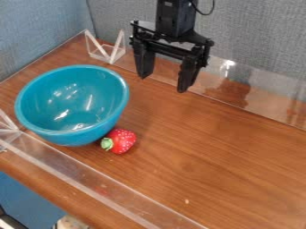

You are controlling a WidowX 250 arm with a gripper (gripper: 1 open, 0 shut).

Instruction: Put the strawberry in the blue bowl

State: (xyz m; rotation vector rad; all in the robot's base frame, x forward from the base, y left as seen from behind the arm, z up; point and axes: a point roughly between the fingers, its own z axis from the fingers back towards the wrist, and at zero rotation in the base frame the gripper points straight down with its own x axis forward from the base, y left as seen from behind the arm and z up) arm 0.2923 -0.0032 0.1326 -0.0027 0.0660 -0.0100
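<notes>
In the single camera view, the strawberry [120, 141] is lying on the table [216, 152] in the lower left of the frame, just beside the bowl [70, 105] at its lower-right edge, close enough that the two may be touching. Its green cap is pointing left toward the bowl and its red tip is pointing right, so its long axis is running roughly left to right across the picture.

The claw [165, 73] is hanging in the upper middle of the frame, well apart from the berry. From the claw, the strawberry is lying down and to the left in the picture, nearer the front edge of the table. That offset is what the coming move is turning on: the claw is likely needing to travel toward the lower left and then drop over the berry, keeping clear of the bowl's rim, which is sitting right against the target.

The claw is pointing straight down with its two dark fingers [142, 61] spread wide apart. Nothing is sitting between them and nothing is touching them; it is holding nothing and is hovering above the bare wood.

The bowl is looking empty, so the berry is not yet in it.
</notes>
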